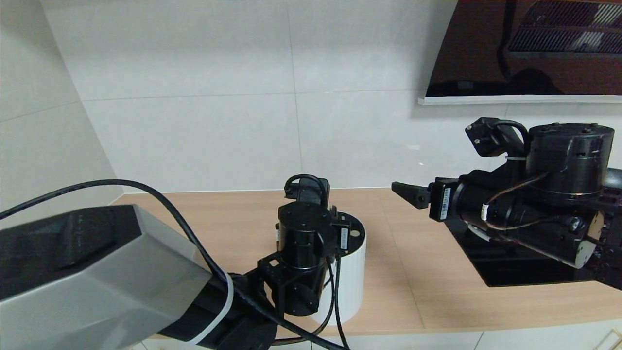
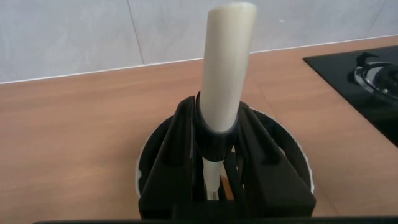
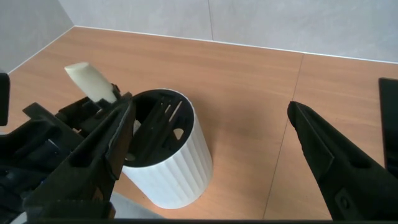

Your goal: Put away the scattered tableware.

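Head view: a white ribbed cylindrical holder (image 1: 351, 277) is standing on the light wooden surface (image 1: 233, 218), near its front edge. The L arm (image 1: 302, 243) is hanging directly over the holder, wrist about level and covering most of the top. The R end effector (image 1: 406, 194) is hovering above the surface, to the right of the holder and apart from it, pointing toward the robot's left. A flat black cooktop (image 1: 505, 272) is lying under the R arm.

L wrist view: the L end effector (image 2: 216, 127) is clamping a utensil w/ a round cream handle (image 2: 227, 62) and a black collar. The utensil is standing upright, its lower part going down inside the holder; the working end is hidden.

R wrist view: the fingers of the R end effector are standing wide apart and gripping nothing. The holder is showing btw. them, farther off. The cream handle is sticking up above the holder's rim.
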